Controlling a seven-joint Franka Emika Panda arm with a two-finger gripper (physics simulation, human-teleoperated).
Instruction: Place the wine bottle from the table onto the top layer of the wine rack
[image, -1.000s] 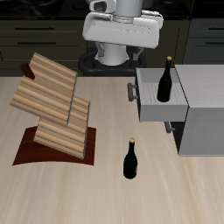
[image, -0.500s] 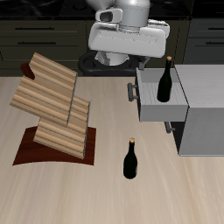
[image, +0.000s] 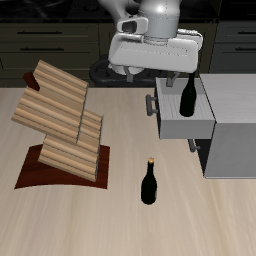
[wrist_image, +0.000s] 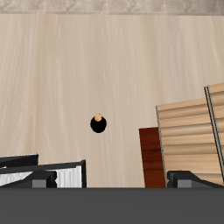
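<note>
From the front and above, the slim near-black wine bottle with its tan cap (image: 149, 183) stands upright on the pale beige plank table (image: 60, 220), set back from the front edge and well apart from the wine rack of tilted light-wood ridged slabs (image: 62, 125) on its dark reddish-brown base. The rack's top layer (image: 50, 98) is bare. A look-alike dark bottle (image: 188, 93) stands in the open drawer of the grey box-like cabinet (image: 215, 125). The white arm hangs high behind; its claw shows below the hand here.

The wrist camera looks straight down on the bottle's cap (wrist_image: 98, 123), with the rack's slabs (wrist_image: 188, 140) beside it. Only dark finger parts show at the edge, seemingly spread; I cannot tell for certain.
</note>
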